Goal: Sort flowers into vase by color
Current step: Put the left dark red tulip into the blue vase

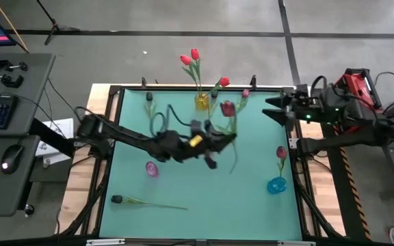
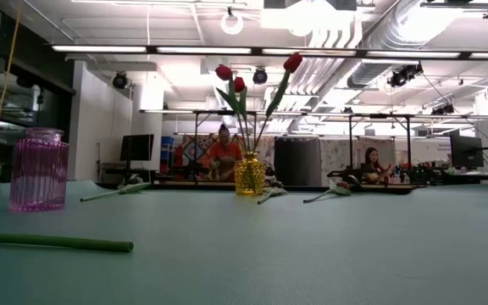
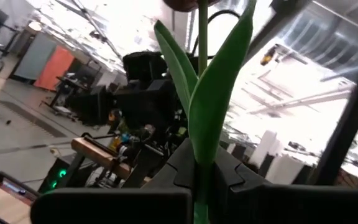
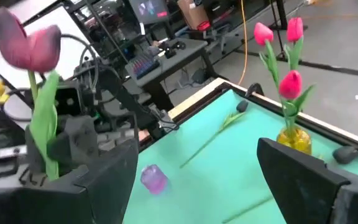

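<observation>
Your left pincer [image 1: 226, 139] hung over the middle of the bench [image 1: 252, 205], pinching the green stem of a dark crimson tulip [image 1: 228, 108]; your right pincer [image 1: 273, 109] waited spread at the far right edge; three red tulips [image 1: 195, 54] stood in the yellow vase [image 1: 202, 102]; one pink tulip [image 1: 281, 152] stood in the blue vase [image 1: 276, 184]; the purple vase [image 1: 152, 169] stood near a black tulip [image 1: 117, 199] lying flat.

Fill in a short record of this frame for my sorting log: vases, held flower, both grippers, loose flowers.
yellow vase: back edge, three red tulips
blue vase: right side, one tulip
pink vase: left of centre, no flowers
left gripper: mid-table, jaws shut on crimson tulip
right gripper: right edge, jaws open, holding nothing
dark tulip: lying loose, front left
</observation>
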{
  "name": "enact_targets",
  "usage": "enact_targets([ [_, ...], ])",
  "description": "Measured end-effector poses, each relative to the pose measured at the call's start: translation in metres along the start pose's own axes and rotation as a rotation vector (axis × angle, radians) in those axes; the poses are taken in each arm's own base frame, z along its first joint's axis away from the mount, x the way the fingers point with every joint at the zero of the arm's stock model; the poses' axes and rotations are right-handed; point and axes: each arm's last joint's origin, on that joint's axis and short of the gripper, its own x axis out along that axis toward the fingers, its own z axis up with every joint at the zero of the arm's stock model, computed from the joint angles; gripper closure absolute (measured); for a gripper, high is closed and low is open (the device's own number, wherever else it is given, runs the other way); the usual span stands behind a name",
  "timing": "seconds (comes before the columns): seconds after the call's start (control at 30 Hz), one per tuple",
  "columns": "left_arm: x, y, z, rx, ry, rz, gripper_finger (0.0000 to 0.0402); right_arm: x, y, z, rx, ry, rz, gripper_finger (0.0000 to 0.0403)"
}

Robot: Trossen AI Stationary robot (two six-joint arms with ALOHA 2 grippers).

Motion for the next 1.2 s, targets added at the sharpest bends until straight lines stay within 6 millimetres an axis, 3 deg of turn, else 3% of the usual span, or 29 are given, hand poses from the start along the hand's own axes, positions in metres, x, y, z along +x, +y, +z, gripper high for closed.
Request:
enact_targets([
  [0.23,0.039,-0.009,-0.039,-0.091,-0.048,0.004,0.0401,-0.024,-0.01,-0.002,0.05,-0.023,-0.053,0.0085],
  [0.5,0.073,-0.002,-0.068,-0.172,-0.061,-0.099,0.0401,-0.033,-0.029,-0.03,0.142,0.235,-0.252,0.0085],
  [0.73,0.087,0.015,-0.096,-0.112,-0.071,-0.097,0.0401,-0.045,-0.044,-0.047,0.2,0.377,-0.484,0.0085],
  [0.93,0.096,0.023,-0.111,-0.159,-0.08,-0.137,0.0401,-0.057,-0.055,-0.06,0.285,0.493,-0.677,0.0085],
  [1.2,0.104,0.03,-0.126,-0.183,-0.11,-0.133,0.0401,-0.055,-0.055,-0.06,0.377,0.47,-0.694,0.0085],
])
